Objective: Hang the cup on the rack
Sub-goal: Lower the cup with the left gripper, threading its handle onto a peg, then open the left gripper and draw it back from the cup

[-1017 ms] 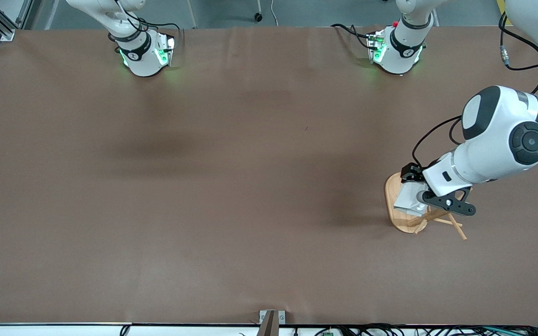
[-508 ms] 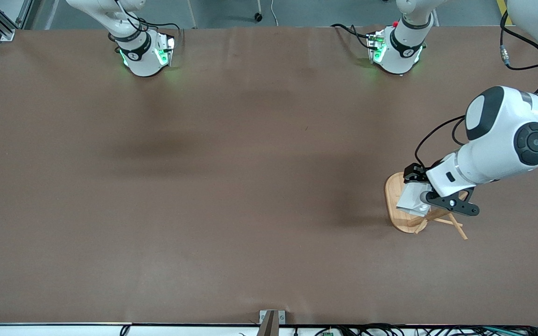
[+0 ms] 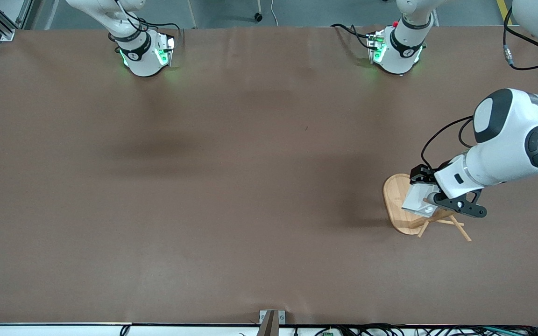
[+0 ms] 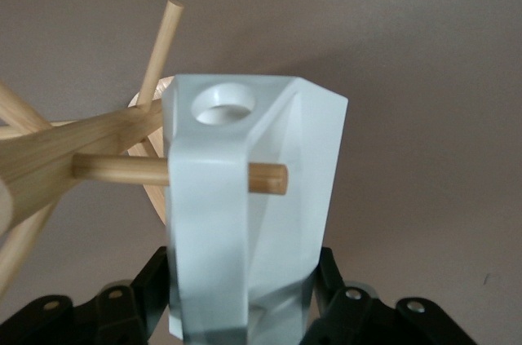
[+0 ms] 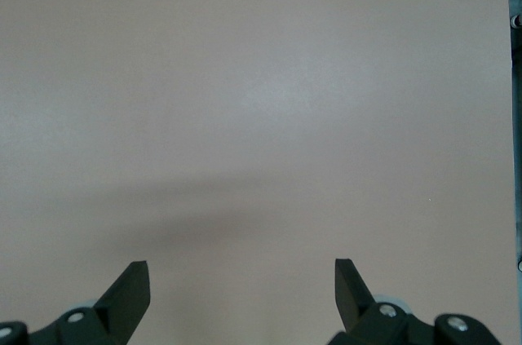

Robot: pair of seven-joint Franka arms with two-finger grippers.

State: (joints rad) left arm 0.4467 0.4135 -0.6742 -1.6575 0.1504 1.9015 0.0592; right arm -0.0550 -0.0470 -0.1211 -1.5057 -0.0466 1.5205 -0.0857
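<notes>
Here, you see the right gripper [image 5: 242, 300] with its fingers [image 5: 130, 292] spread wide apart and nothing between them. Its wrist view shows only bare brown table [image 5: 261, 100] below it; the right arm waits, and its gripper does not appear in the front view.

Take the rack [image 3: 397, 205] as your landmark. It stands on the table [image 3: 231, 186] toward the left arm's end, nearer to the front camera than the left arm's base [image 3: 397, 49]. Its oval base lies flat, and its thin pegs [image 3: 458, 228] fan out from the post on the side nearer the camera.

You find the cup [image 3: 418, 200] over the rack's base, close against the post. In the left wrist view, the cup [image 4: 245, 214] is clamped between the fingers of the left gripper [image 4: 241, 312], which grip its faceted body from both sides. The round hole [image 4: 222, 104] in the handle faces the wrist camera, and no peg passes through it. One peg [image 4: 265, 179] crosses the cup's handle lower down; its tip shows on one side of the handle and its shaft runs back to the rack [image 4: 73, 157] on the other. You cannot tell from these views whether that peg passes through the cup or only lies across it.

In the front view, the left gripper [image 3: 430, 200] sits directly over the rack, and the left arm reaches in from the table's edge.
</notes>
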